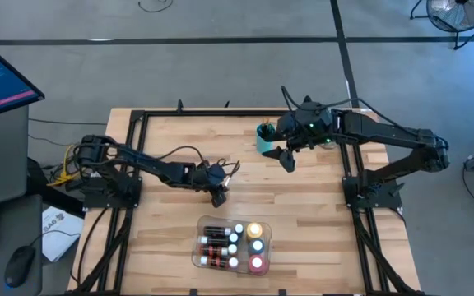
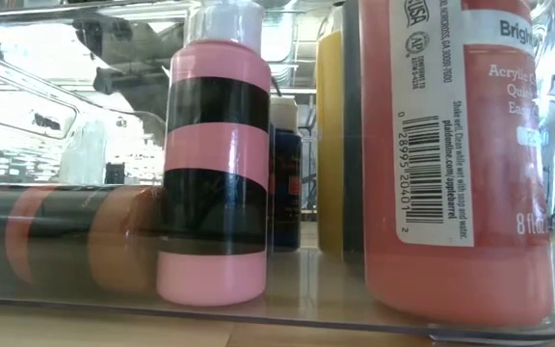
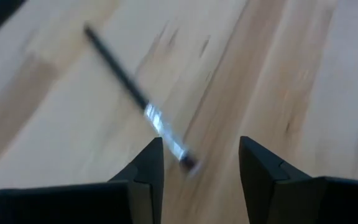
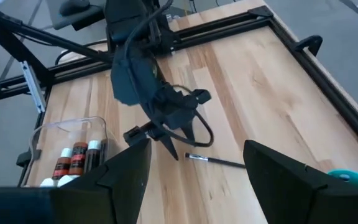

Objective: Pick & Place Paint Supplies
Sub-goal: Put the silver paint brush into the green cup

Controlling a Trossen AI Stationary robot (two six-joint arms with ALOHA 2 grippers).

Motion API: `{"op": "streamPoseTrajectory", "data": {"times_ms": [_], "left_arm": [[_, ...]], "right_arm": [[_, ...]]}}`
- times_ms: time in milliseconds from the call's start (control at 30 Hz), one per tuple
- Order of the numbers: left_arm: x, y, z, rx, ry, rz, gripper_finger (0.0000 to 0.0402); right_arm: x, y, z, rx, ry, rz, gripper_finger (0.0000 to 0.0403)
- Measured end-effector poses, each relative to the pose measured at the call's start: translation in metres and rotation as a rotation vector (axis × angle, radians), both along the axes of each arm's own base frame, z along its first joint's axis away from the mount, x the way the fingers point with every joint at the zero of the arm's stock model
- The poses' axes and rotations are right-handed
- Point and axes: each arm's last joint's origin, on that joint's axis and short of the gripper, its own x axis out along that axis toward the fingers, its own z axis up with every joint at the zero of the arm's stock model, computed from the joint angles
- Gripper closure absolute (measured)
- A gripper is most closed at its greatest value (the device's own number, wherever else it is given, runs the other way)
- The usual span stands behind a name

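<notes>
A thin dark-handled paint brush (image 3: 129, 87) lies flat on the wooden table (image 1: 319, 222), its silver ferrule and bristle tip (image 3: 188, 163) toward my left gripper. My left gripper (image 3: 201, 174) is open, low over the table, and slants down at the brush's bristle end, with the tip showing in the gap between its fingers. In the high view it (image 1: 219, 197) is left of centre, beside the brush (image 1: 232, 169). My right gripper (image 1: 289, 159) hangs open and empty higher up, next to the teal cup (image 1: 266, 136).
A clear plastic tray (image 1: 197, 256) near the front edge holds several paint bottles and tubes, among them a pink-and-black bottle (image 2: 212, 164) and a large orange one (image 2: 461, 154). A black frame (image 1: 138, 123) borders the table. Bare wood lies between brush and tray.
</notes>
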Motion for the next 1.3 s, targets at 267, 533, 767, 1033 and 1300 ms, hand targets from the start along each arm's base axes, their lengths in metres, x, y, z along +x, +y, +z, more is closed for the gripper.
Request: {"op": "streamPoseTrajectory", "data": {"times_ms": [267, 533, 767, 1033, 1300], "left_arm": [[0.004, 0.038, 0.007, -0.002, -0.082, 0.144, 0.0278], [0.010, 0.080, 0.013, -0.065, -0.202, 0.187, 0.0261], [0.036, 0.079, -0.006, -0.131, -0.149, 0.113, 0.0261], [0.044, 0.062, -0.018, -0.117, -0.077, 0.084, 0.0261], [0.046, 0.047, -0.018, -0.126, -0.071, -0.031, 0.0261]], "right_arm": [[0.000, 0.002, 0.000, 0.015, 0.000, -0.003, 0.0154], [0.003, 0.001, -0.002, 0.016, 0.004, -0.003, 0.0154], [0.003, 0.001, 0.000, 0.014, -0.012, -0.003, 0.0154], [0.004, 0.005, 0.000, 0.020, -0.016, 0.005, 0.0154], [0.004, 0.005, 0.000, 0.013, -0.022, 0.009, 0.0154]]}}
